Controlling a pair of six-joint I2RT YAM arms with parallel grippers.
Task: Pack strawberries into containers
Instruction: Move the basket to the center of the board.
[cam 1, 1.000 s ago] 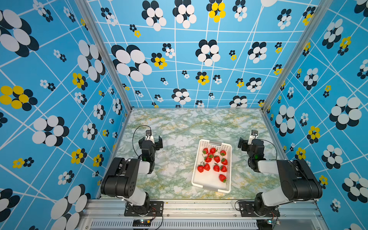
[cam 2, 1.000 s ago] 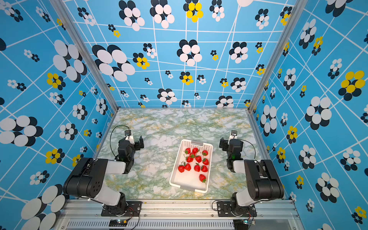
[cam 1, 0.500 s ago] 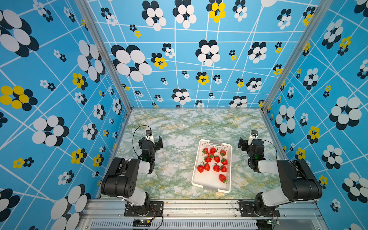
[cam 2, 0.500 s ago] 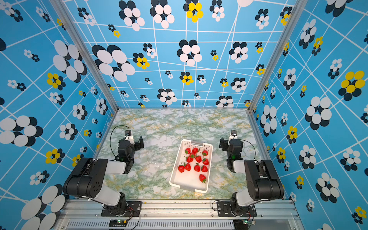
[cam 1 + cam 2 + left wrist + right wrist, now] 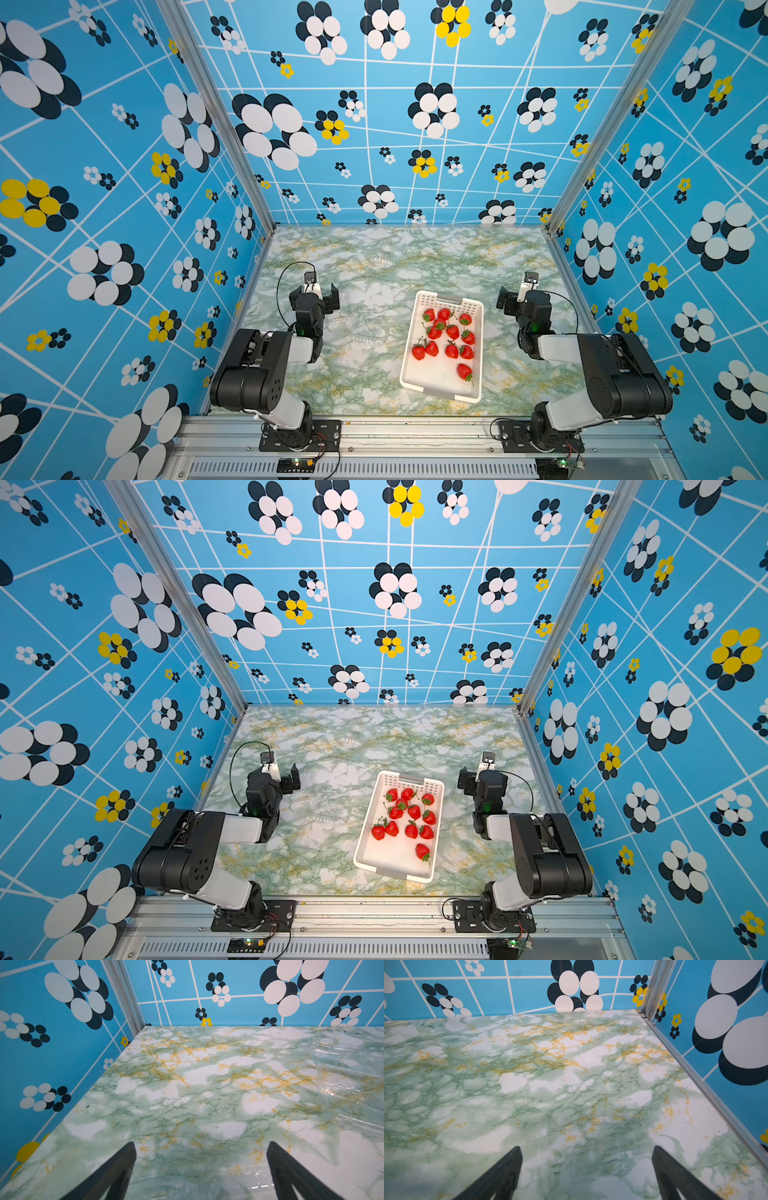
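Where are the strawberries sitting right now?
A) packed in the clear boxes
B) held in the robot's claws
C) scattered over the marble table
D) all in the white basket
D: in both top views the strawberries all lie inside the white basket.

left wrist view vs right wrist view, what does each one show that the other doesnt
Only left wrist: a clear container on the table, off to one side of the open left hand. Only right wrist: the open right hand and no container. Both: green marble table, blue flowered walls, a metal corner post.
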